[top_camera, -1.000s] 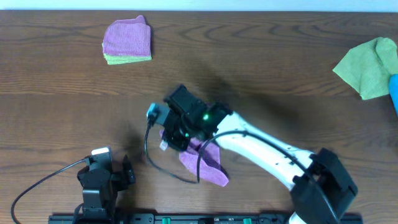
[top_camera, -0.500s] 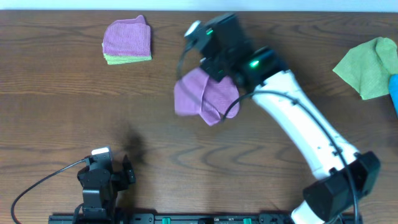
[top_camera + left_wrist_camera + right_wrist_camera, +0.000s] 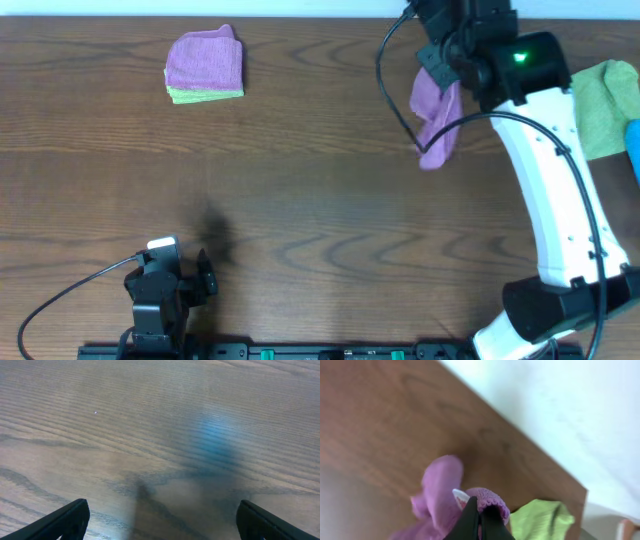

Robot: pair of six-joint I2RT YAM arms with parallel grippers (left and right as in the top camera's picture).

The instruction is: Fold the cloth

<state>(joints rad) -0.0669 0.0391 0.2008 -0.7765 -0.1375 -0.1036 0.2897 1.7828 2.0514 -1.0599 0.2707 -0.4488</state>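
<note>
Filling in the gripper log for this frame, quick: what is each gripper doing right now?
Left gripper: open, nothing between its fingers.
Right gripper: shut on the purple cloth, which hangs from it.

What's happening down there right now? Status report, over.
Right jaws shut on purple cloth, dangling unfolded over the table, far right. Left jaws open, empty. Green cloth close beside it; folded stack far left.

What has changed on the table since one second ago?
The right fingers, shut on the purple cloth, carried it up from the near middle of the table to the far right. The folded stack, the green cloth and the left arm stayed put.
</note>
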